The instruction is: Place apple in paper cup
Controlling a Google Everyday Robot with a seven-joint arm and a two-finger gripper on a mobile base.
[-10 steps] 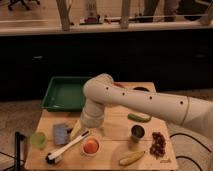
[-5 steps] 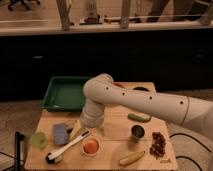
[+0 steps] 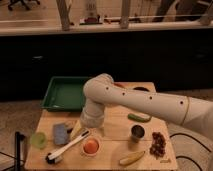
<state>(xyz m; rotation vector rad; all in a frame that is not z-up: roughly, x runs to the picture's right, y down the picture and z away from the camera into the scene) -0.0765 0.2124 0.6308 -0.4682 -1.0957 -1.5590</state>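
A reddish-orange apple (image 3: pixel 90 146) sits inside the small white paper cup (image 3: pixel 91 153) near the front middle of the wooden table (image 3: pixel 112 150). My white arm reaches in from the right and bends down over the table. My gripper (image 3: pixel 76 132) hangs at its lower end, just above and to the left of the cup. It is apart from the apple.
A green tray (image 3: pixel 65 92) stands at the back left. A pale green cup (image 3: pixel 37 140), a blue-grey object (image 3: pixel 61 133) and a white tool with a dark end (image 3: pixel 64 149) lie left. A dark metal cup (image 3: pixel 137 132), a green item (image 3: pixel 139 118), dark grapes (image 3: pixel 158 143) and a banana (image 3: pixel 132 158) lie right.
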